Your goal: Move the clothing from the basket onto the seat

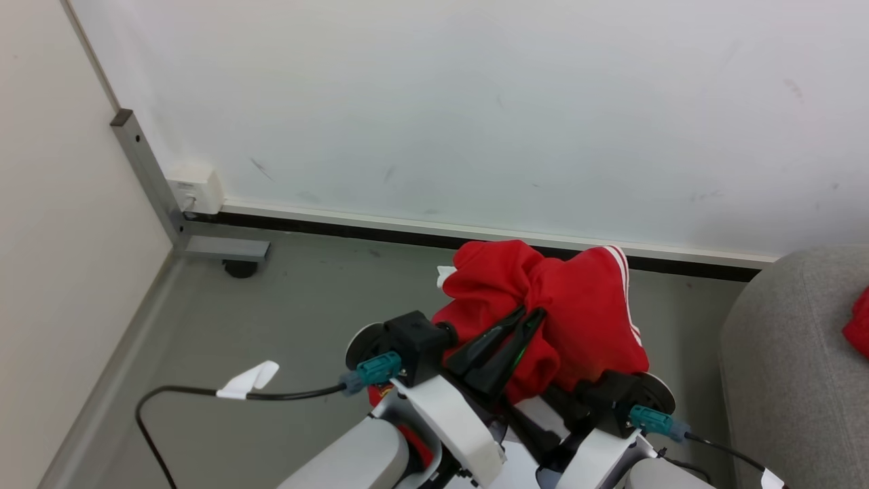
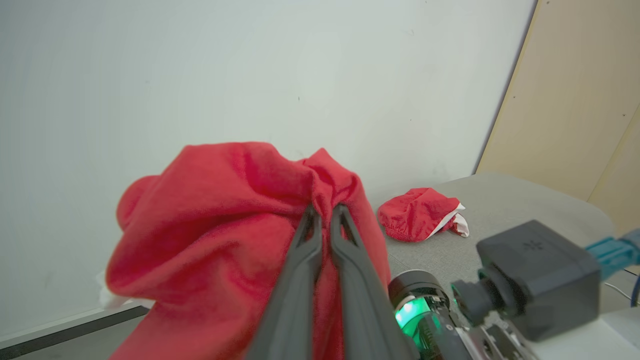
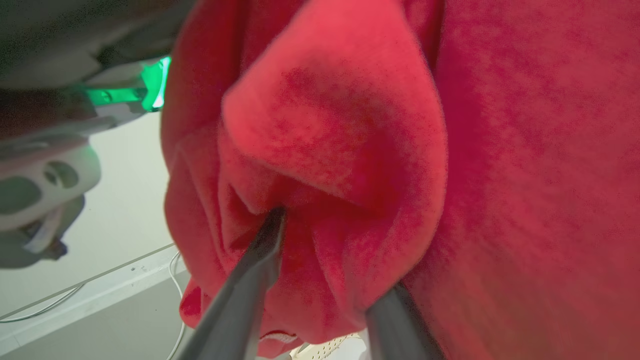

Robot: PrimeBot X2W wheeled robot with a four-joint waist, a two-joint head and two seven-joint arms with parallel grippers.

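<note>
Along the far edge of the floor (image 1: 285, 319) stands a big white wall (image 1: 475, 102), with a dark strip at its foot. At the right edge of the floor is the grey seat (image 1: 787, 353), and on it, near its back edge, lies a second red garment (image 2: 417, 212) with a white panel. In the left corner a metal frame (image 1: 146, 170) rises along the wall. It has a caster (image 1: 239, 268) under its foot and a white box (image 1: 197, 190) beside it. A black cable (image 1: 176, 390) with a white tag hangs from the left wrist above the floor.

The grey floor between the frame and the seat is open, and the seat is open around the garment.

The clothing (image 1: 577, 305) hangs bunched in the air above the floor, before the wall and left of the seat, apart from it. The left gripper (image 2: 326, 210) has its fingers pressed together, pinching a fold at the top of the clothing. The right gripper (image 3: 335, 255) has its fingers spread, with a thick fold of the same clothing between them, and both touch the fabric. A small piece of the basket (image 3: 327, 345) shows below the cloth.
</note>
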